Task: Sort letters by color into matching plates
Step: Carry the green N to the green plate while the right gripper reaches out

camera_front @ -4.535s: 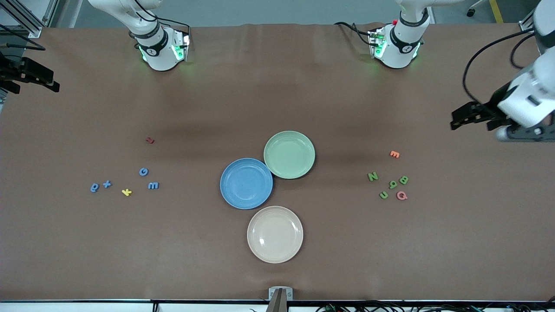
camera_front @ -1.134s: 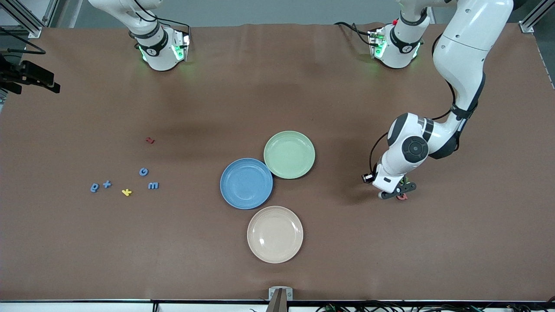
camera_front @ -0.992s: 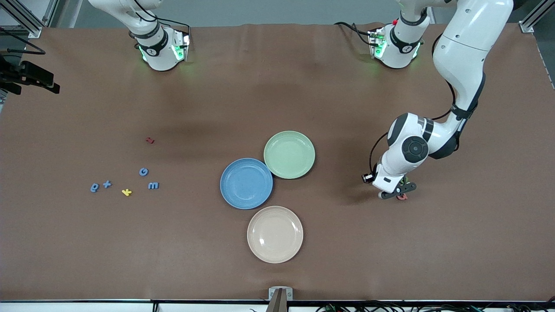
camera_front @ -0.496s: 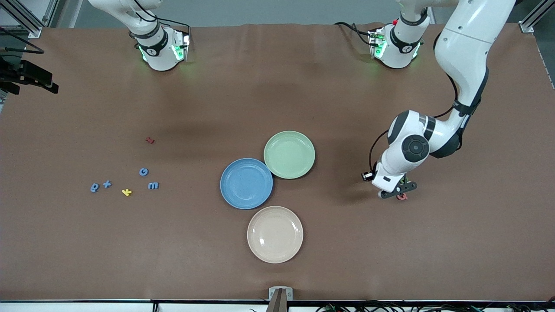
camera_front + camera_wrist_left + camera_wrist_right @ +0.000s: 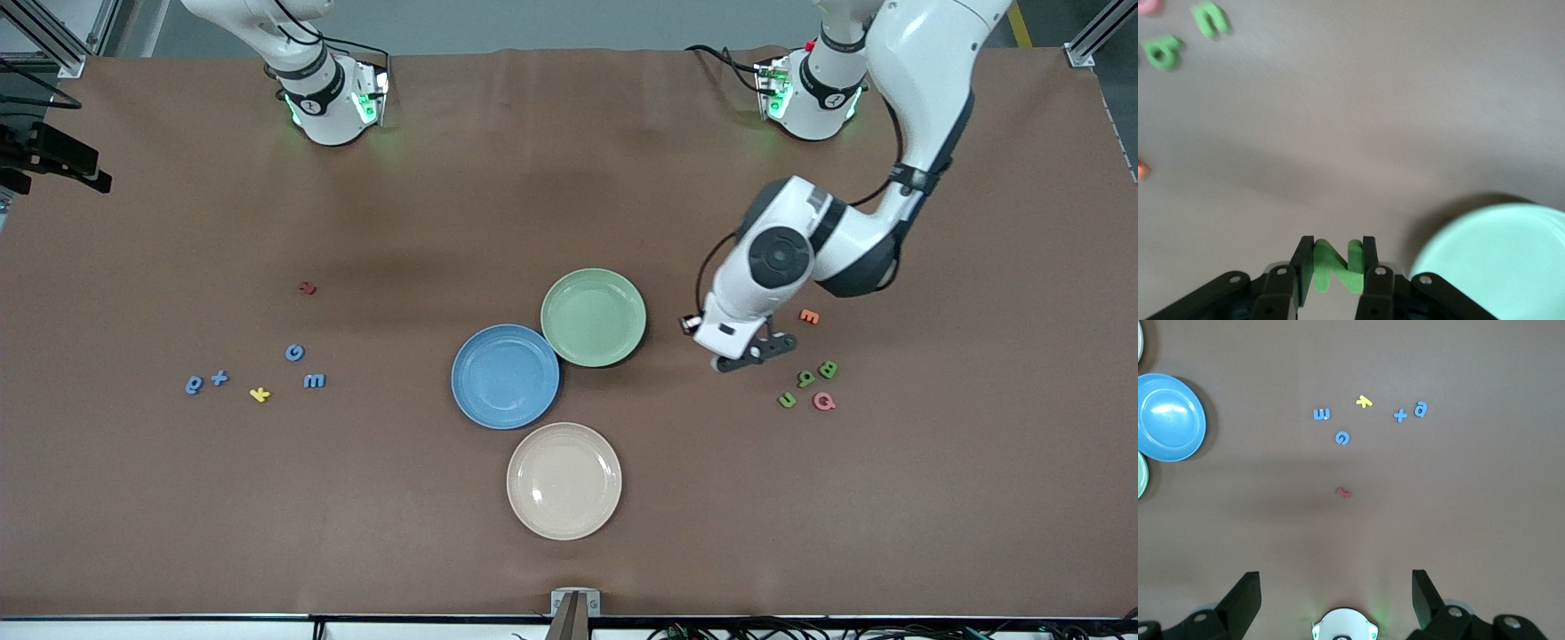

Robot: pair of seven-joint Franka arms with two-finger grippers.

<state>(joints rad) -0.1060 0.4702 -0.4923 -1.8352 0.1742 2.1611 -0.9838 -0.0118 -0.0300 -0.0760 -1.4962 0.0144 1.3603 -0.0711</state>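
Green N letter [image 5: 1336, 265], chunky, upright, pinched in left gripper [image 5: 1335, 273]; right gripper [image 5: 1336, 600] open, waiting.

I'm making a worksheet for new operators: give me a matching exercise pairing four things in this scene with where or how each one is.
Things:
1. green toy letter N
2. pale green round plate
3. yellow toy letter
4. right pincer

States:
A. among the blue letters
B. open, waiting
C. clamped in the left pincer
D. empty, touching the mid-blue plate

Pairs: 1-C, 2-D, 3-A, 4-B
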